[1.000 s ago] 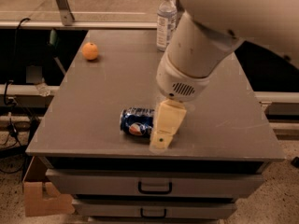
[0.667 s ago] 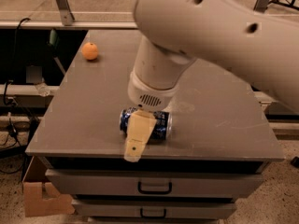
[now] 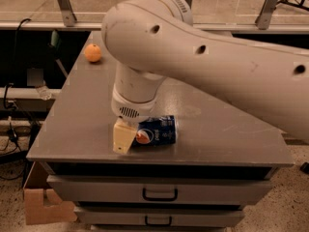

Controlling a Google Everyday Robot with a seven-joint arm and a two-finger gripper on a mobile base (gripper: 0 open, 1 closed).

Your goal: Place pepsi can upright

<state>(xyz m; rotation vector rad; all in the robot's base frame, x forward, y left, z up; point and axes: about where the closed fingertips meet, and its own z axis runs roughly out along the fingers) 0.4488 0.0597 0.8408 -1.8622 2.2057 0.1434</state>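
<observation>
The pepsi can (image 3: 158, 131) is dark blue with the round red-white-blue logo. It lies on its side near the front edge of the grey table (image 3: 227, 129). My gripper (image 3: 124, 138) is low over the table at the can's left end, touching or overlapping it. My large white arm (image 3: 203, 57) reaches in from the right and hides the part of the can behind the gripper.
An orange (image 3: 92, 52) sits at the table's back left corner. Drawers with dark handles (image 3: 160, 194) are under the tabletop. A cardboard box (image 3: 46, 204) stands on the floor at the lower left. Metal rails and cables run behind the table.
My arm has swung left and the gripper has moved from the can's right end to its left end. The can still lies on its side in about the same place.
</observation>
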